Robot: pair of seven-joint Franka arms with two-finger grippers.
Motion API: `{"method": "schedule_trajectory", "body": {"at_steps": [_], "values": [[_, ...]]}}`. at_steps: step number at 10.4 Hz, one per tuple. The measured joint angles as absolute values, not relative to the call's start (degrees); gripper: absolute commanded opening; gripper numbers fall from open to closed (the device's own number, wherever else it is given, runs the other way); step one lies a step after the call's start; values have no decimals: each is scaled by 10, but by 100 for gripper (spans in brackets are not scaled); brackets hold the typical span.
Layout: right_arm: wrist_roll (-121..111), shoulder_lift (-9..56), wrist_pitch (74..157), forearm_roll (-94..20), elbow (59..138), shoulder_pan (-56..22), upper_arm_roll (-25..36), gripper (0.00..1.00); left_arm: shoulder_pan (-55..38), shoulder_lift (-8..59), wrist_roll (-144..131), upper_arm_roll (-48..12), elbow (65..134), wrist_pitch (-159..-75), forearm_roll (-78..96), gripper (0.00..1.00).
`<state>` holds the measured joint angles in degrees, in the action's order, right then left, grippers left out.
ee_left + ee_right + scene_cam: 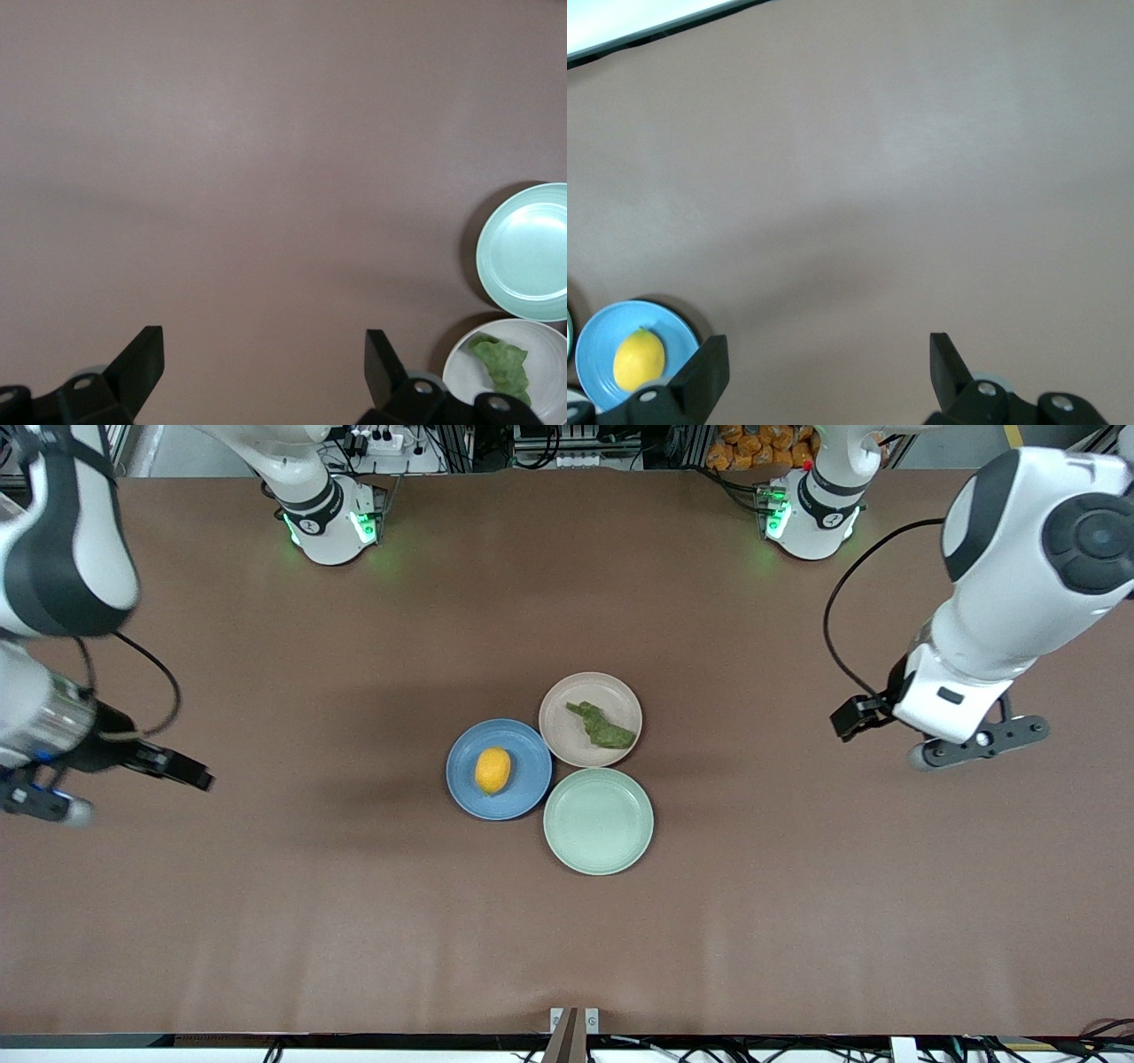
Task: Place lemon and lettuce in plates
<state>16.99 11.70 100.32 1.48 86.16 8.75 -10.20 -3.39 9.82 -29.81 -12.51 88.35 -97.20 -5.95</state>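
Brown table: your lemon sits plated on blue, lettuce on beige; mint plate bare; left gripper and right gripper hover wide-fingered over the table's ends.

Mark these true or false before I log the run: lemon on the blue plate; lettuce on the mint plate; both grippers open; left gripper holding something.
1. The lemon lies on the blue plate. True.
2. The lettuce lies on the mint plate. False: it is on the beige-pink plate; the mint one holds nothing.
3. The left gripper and right gripper are open. True.
4. The left gripper holds something. False: nothing sits between its fingers.
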Motion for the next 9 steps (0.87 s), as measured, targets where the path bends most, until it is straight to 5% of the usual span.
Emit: {"method": "schedule_trajectory", "body": {"at_steps": [5, 9], "values": [[170, 36, 919, 35, 814, 38, -58, 100, -9, 57, -254, -124, 871, -944, -28, 100], [170, 38, 919, 38, 816, 7, -26, 100, 2, 36, -186, -92, 871, -915, -14, 100]]}}
